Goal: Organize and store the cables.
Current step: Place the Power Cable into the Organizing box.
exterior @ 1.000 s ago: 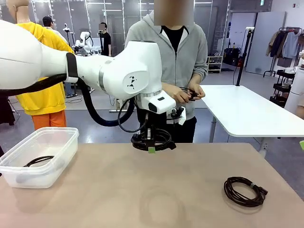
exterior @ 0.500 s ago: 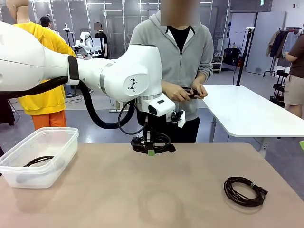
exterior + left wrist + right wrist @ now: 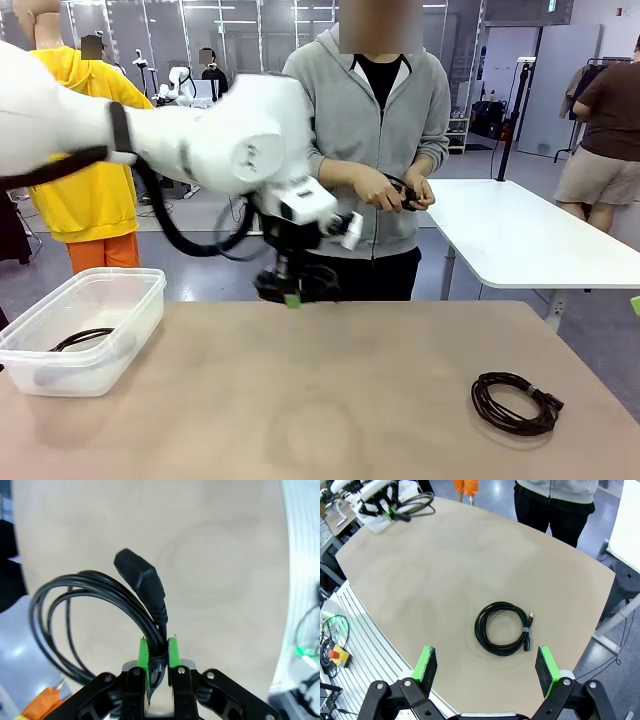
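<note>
My left gripper (image 3: 291, 298) hangs above the table's far edge, shut on a coiled black cable (image 3: 296, 284). In the left wrist view the green pads (image 3: 144, 653) pinch the cord just below its plug (image 3: 140, 575), and the loops (image 3: 60, 605) hang to the left. A second cable (image 3: 514, 402) lies coiled at the table's front right, out ahead of my open right gripper (image 3: 485, 666) as a ring (image 3: 502, 628). A third cable (image 3: 80, 339) rests in the clear plastic bin (image 3: 135, 300). The person holds another cable (image 3: 402, 192) in both hands.
The person stands at the far edge, just behind my left gripper. A white table (image 3: 520, 235) stands beyond on the right. The wooden tabletop (image 3: 300, 400) lies bare between the bin and the coiled cable. A metal rail (image 3: 355, 630) runs along the near edge.
My left arm has swung left and slightly up with the cable, toward the bin side, and is blurred by motion. The right gripper and the cable on the table have not moved.
</note>
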`<action>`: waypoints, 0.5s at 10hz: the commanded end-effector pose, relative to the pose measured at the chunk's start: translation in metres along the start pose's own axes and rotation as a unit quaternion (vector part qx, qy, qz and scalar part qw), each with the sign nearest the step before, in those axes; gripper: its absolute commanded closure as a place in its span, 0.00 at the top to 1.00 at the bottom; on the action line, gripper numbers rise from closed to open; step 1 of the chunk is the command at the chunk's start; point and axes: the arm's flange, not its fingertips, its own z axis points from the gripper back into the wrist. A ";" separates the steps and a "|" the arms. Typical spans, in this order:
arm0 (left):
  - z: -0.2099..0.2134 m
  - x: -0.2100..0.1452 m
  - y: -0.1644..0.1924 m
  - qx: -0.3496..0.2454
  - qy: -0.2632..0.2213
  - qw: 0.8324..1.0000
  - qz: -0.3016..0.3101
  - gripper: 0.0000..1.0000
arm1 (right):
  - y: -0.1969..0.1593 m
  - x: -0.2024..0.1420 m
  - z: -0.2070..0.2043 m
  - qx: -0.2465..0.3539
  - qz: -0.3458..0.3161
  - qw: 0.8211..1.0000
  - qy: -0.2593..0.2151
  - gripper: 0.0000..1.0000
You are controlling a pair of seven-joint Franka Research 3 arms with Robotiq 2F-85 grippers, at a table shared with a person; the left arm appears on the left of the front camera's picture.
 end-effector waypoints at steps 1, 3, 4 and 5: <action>0.034 -0.073 -0.035 0.014 -0.026 0.999 -0.021 0.17 | -0.001 -0.001 0.001 0.005 0.008 1.000 -0.003 1.00; 0.052 -0.131 -0.057 0.056 -0.009 0.998 0.003 0.17 | -0.001 -0.001 0.001 0.005 0.008 1.000 -0.003 1.00; 0.060 -0.153 -0.062 0.066 -0.020 0.998 0.006 0.17 | -0.001 -0.001 0.001 0.005 0.008 1.000 -0.003 1.00; 0.071 -0.190 -0.073 0.087 -0.032 0.995 0.029 0.17 | -0.001 -0.001 0.001 0.005 0.008 1.000 -0.003 1.00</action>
